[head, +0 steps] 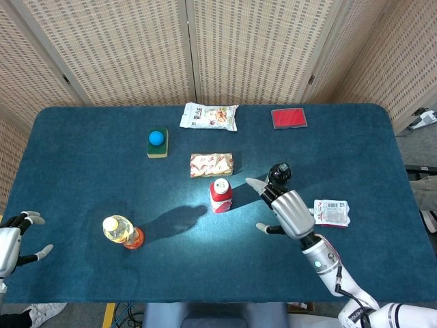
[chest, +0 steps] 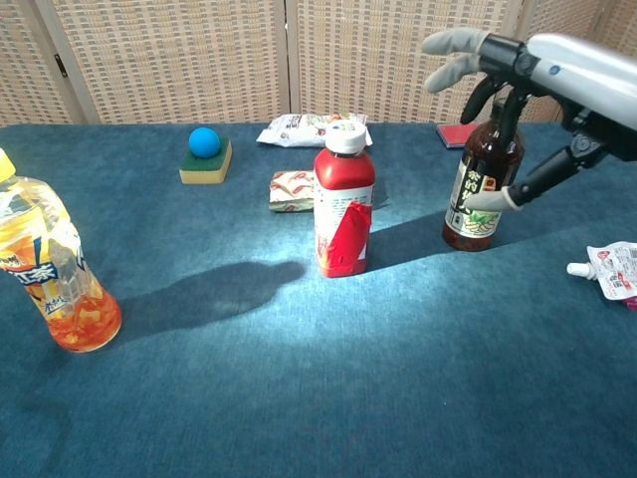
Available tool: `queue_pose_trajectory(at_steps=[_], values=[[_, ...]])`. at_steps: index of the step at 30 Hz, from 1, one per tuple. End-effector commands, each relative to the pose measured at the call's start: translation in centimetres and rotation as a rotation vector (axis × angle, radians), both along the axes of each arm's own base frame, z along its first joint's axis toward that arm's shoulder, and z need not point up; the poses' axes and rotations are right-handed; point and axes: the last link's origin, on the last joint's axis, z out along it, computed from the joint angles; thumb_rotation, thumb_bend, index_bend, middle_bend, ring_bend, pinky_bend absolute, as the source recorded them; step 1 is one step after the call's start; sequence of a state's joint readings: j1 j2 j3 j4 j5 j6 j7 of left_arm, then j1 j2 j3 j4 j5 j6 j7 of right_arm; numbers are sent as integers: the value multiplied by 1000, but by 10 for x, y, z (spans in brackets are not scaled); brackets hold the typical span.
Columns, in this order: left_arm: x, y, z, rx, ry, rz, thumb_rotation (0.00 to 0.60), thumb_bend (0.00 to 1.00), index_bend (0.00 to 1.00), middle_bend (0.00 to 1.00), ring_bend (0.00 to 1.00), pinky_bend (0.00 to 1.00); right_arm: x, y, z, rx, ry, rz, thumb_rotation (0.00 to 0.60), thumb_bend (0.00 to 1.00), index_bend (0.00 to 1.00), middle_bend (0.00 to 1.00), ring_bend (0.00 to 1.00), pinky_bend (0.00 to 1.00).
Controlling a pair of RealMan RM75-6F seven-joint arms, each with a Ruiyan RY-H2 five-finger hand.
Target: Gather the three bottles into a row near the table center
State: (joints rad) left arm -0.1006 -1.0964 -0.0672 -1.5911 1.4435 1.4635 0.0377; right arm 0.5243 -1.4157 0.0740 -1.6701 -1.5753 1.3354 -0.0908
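We judged task approx. one-third done: red bottle (head: 220,195) stood near table (head: 82,150) ctr, dark bottle (chest: 480,177) just to its right, orange-drink bottle (head: 121,231) well apart, front-left. Right hand (head: 292,213), fingers spread, hovered at dark bottle w/o grasping. Left hand (head: 12,242) empty, splayed, cut off at frame edge.

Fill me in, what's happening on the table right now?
The right hand is open in front of the dark bottle, not clearly gripping it. The red bottle stands free near the table center, beside it. The orange drink bottle waits far off to the left, near the idle left hand.
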Motion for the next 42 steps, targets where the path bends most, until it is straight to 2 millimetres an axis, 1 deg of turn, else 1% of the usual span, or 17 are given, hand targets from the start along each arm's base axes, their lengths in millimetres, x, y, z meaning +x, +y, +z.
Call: queue_pose_trajectory(at_steps=[1, 4, 7, 10, 12, 16, 20, 26, 31, 36, 42], values=[[0, 0, -1, -2, 0, 1, 600, 63, 408, 324, 344, 542, -8, 8, 15, -55, -14, -3, 600, 0, 115, 226, 305, 502], [0, 1, -1, -4, 3, 2, 600, 63, 408, 324, 344, 542, -13, 9, 30, -111, -29, -13, 600, 0, 132, 239, 294, 473], [0, 1, -2, -5, 6, 1, 600, 63, 408, 324, 344, 541, -17, 7, 45, -157, -49, -34, 600, 0, 148, 247, 281, 415], [1, 0, -3, -6, 6, 0, 600, 64, 408, 323, 344, 542, -22, 1, 57, -189, -64, -56, 600, 0, 171, 258, 277, 389], [1, 0, -3, -6, 6, 0, 600, 64, 408, 324, 344, 542, -29, -6, 64, -214, -68, -90, 600, 0, 180, 263, 276, 386], [1, 1, -3, -7, 5, 1, 600, 63, 408, 324, 344, 542, -44, -18, 73, -234, -82, -169, 600, 0, 182, 263, 251, 369], [1, 1, -3, -8, 4, 2, 600, 63, 408, 324, 344, 542, -62, -30, 76, -232, -102, -255, 600, 0, 182, 263, 229, 352], [1, 1, -3, -8, 4, 2, 600, 63, 408, 324, 344, 542, -83, -47, 73, -203, -136, -356, 600, 0, 182, 236, 203, 335], [1, 1, -4, -11, 5, 1, 600, 63, 409, 324, 344, 542, -95, -63, 60, -162, -171, -402, 600, 0, 168, 193, 190, 335], [1, 1, -3, -10, 2, 3, 600, 63, 408, 324, 344, 542, -97, -76, 42, -93, -198, -419, 600, 0, 166, 186, 190, 335], [1, 1, -2, -10, -2, 3, 600, 63, 408, 324, 344, 542, -91, -83, 22, -16, -234, -411, 600, 0, 165, 186, 190, 335]])
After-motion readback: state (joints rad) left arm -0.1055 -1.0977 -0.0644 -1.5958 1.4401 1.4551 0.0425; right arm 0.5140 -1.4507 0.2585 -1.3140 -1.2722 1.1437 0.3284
